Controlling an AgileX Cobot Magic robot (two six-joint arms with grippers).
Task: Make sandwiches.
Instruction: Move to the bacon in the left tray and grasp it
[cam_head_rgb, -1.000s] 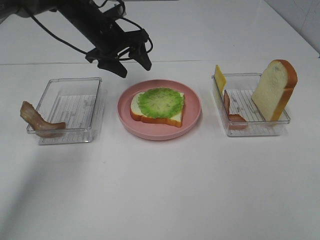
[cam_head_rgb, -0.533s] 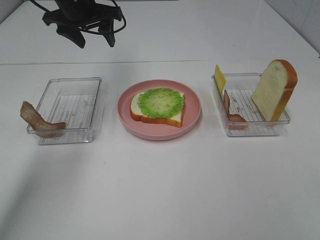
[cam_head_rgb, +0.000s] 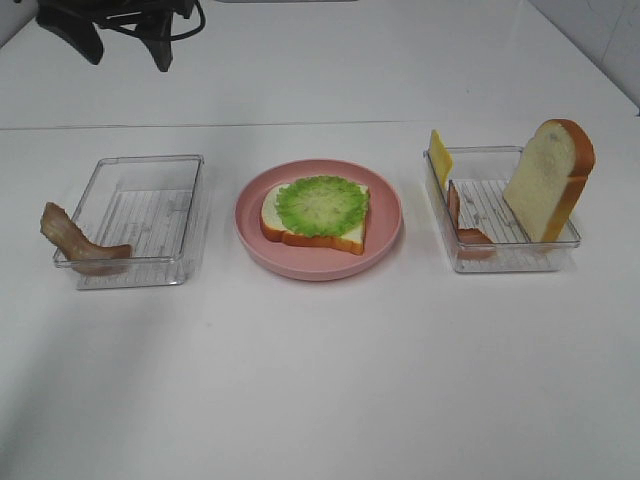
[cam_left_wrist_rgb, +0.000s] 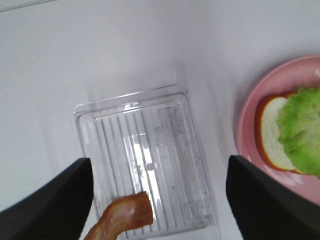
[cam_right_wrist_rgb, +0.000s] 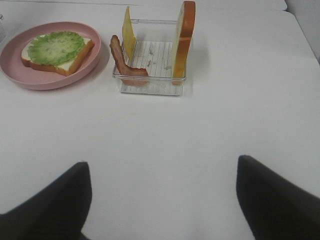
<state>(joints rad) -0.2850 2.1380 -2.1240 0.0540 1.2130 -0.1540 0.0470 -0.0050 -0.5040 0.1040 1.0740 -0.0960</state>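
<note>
Jaws on the left arm stand wide apart and empty above the far left corner of the white table, the arm itself cut off by the picture's edge. Below them, near the left edge, lies a clear ribbed plastic tray. One brown toy bacon strip hangs over its near left corner, half outside; so draped, it probably offers a raised edge for gripping.

At mid-table, on the round pink plate, sits the sandwich so far: a white toy bread slice with orange-brown crust under a green lettuce leaf.

Toward the right edge, a second clear tray holds a yellow cheese slice, another bacon strip and a second bread slice, each propped on edge against a wall, apparently so that the jaws can straddle it. The tray wall blurs this bacon's lower end.

The right jaws, unseen from above, show only dark fingertips in the right wrist view: wide open, empty, well short of that tray.
</note>
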